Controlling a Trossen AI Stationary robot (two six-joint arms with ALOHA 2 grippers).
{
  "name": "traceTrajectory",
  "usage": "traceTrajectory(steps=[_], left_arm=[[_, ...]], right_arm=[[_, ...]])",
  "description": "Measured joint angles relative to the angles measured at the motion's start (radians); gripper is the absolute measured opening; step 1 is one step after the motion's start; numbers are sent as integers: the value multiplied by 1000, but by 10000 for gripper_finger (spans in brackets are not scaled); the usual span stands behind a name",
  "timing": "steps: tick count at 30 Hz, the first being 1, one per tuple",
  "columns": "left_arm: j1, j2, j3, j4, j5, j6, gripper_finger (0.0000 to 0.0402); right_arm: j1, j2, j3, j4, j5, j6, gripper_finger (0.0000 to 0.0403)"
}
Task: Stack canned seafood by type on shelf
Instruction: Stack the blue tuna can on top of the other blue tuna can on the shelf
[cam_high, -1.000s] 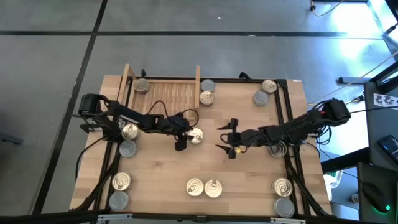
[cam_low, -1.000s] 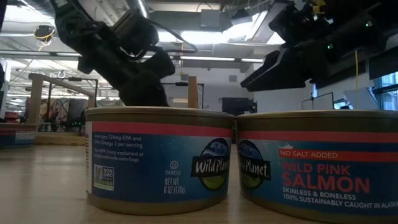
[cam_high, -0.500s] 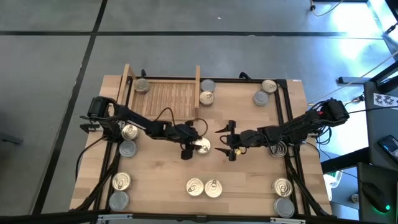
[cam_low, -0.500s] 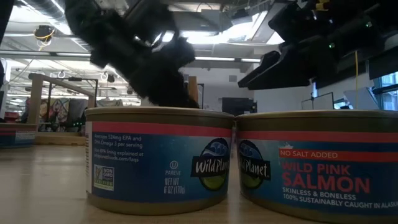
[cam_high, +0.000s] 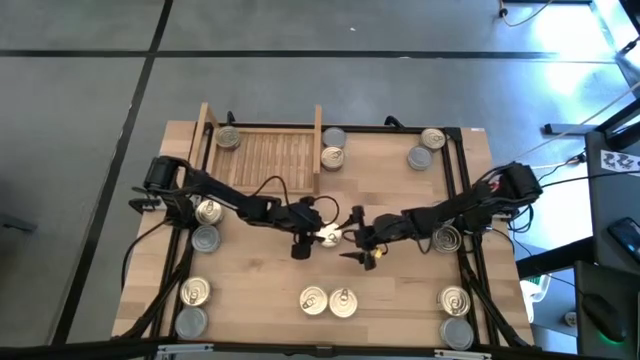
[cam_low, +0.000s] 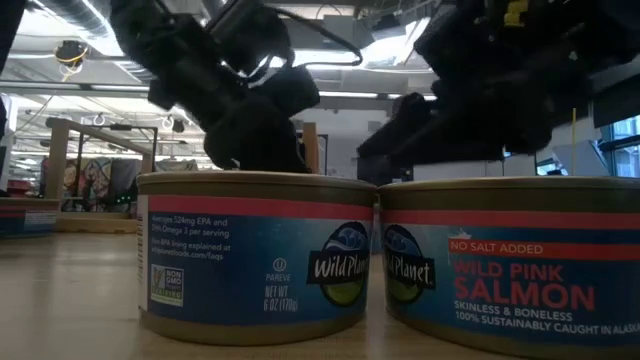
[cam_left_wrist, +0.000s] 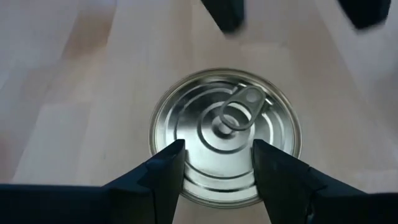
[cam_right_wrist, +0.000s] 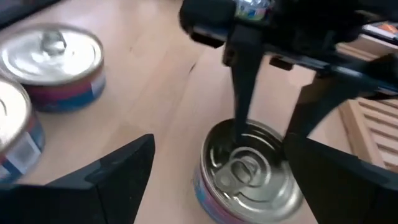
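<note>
Right in the middle of the desk sits one tin with a pull-tab top, and both arms are on it. The left gripper is over the tin, one dark finger laid across the lid and the other just at its rim; the fingers stand half apart, and whether they actually pinch the tin I cannot tell. From the other side, the right gripper points at the same tin, fingers spread wide with nothing between them, its tips close beside the tin.

Moving outward, the shelf stands at the far edge of the desk, left of centre, with one tin in its far left corner. Two tins sit just outside its right side board, and two more lie toward the far right corner.

Along the left edge, two tins lie under the left arm, with another pair at the near left corner. A pair sits side by side at the middle of the near edge; up close, the right-hand label reads wild pink salmon. Two more occupy the near right corner.
</note>
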Motion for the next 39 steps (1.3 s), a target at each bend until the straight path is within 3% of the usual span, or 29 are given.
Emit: traceTrajectory(steps=[12, 21, 26, 30, 35, 39], left_arm=[[60, 41, -150, 326, 44, -162, 186], [96, 42, -166, 368, 88, -264, 186], [98, 44, -168, 383, 87, -295, 186], [98, 45, -169, 396, 84, -304, 186], [98, 46, -170, 398, 81, -323, 186], [99, 46, -171, 401, 80, -329, 186]], right_arm=[[1, 63, 17, -95, 196, -307, 358], [0, 63, 82, -211, 277, -553, 358], [0, 68, 82, -230, 306, -588, 358], [0, 124, 81, -197, 323, -637, 358], [1, 211, 88, -21, 438, -718, 358], [1, 237, 123, -40, 452, -704, 338]])
